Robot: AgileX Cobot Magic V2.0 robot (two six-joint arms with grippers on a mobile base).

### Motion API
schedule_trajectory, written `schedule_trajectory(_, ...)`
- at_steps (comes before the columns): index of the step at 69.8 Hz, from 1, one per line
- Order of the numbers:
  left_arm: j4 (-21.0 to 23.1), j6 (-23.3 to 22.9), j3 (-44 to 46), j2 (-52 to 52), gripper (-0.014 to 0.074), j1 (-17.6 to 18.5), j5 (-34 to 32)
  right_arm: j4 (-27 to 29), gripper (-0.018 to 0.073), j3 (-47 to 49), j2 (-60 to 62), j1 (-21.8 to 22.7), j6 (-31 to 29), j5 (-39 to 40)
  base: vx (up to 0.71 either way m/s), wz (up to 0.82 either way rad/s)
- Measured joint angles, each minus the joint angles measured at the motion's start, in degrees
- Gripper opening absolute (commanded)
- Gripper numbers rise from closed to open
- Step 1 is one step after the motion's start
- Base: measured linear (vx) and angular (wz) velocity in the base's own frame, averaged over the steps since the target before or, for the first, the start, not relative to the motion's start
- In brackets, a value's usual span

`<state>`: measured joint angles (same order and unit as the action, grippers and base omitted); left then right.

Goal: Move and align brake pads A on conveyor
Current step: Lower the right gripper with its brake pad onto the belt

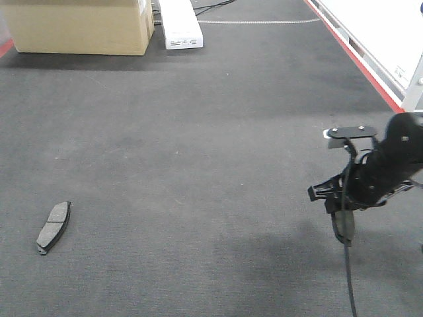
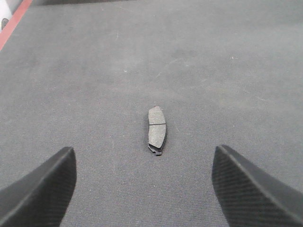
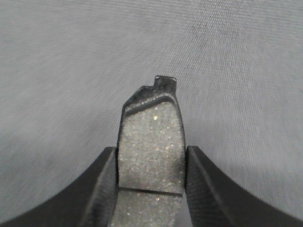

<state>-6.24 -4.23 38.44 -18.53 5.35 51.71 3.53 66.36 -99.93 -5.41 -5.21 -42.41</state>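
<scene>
Conveyor (image 1: 198, 132): dark felt belt, red edge, cardboard box (image 1: 79, 26) at far end. Right gripper (image 3: 151, 150) clamped on held brake pad (image 3: 151, 137), pad end hanging toward belt. Loose brake pad (image 2: 156, 128) flat on belt at near left, straight ahead of left gripper (image 2: 143, 156), fingers wide apart. Pad long axis runs along approach line, so fingers would straddle short width. Left arm nearer.
</scene>
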Motion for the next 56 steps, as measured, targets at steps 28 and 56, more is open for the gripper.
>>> schedule_trajectory(28,0.00,0.00,0.00,0.00,0.0548,0.00,0.00,0.00,-0.0001,8.37,-11.72,0.16,-0.06,-1.79,0.00,0.00)
schedule_trajectory(56,0.00,0.00,0.00,0.00,0.0548,0.00,0.00,0.05,0.0127,9.80,-14.42,0.16,-0.06,-2.85,0.00,0.00)
